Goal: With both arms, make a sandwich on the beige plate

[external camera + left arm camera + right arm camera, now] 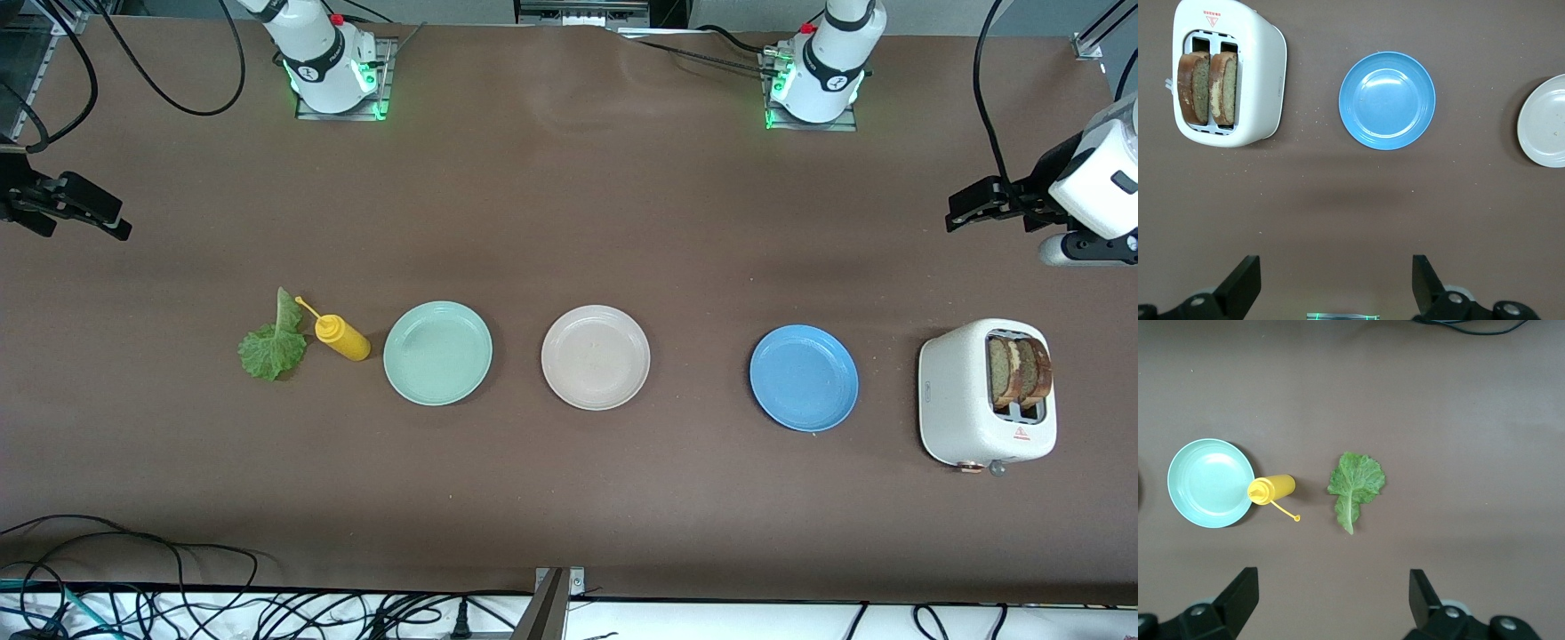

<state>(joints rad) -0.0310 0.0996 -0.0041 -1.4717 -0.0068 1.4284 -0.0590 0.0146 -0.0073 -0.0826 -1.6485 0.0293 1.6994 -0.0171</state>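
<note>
1. Mid-table, the beige plate (pixel 595 356) is sitting bare between the mint-green plate (pixel 437 353) and the blue plate (pixel 804 377).
2. No sandwich yet – both bread slices (pixel 1020 370) are standing in the white toaster (pixel 956 400), and the lettuce leaf (pixel 273 342) is lying just beside the yellow squeeze bottle (pixel 341 337).
3. Left gripper (pixel 1337 283) is hovering over bare table near the toaster, fingers spread wide.
4. Right gripper (pixel 1333 600) is hanging over the lettuce end – also wide open, holding nothing.
</note>
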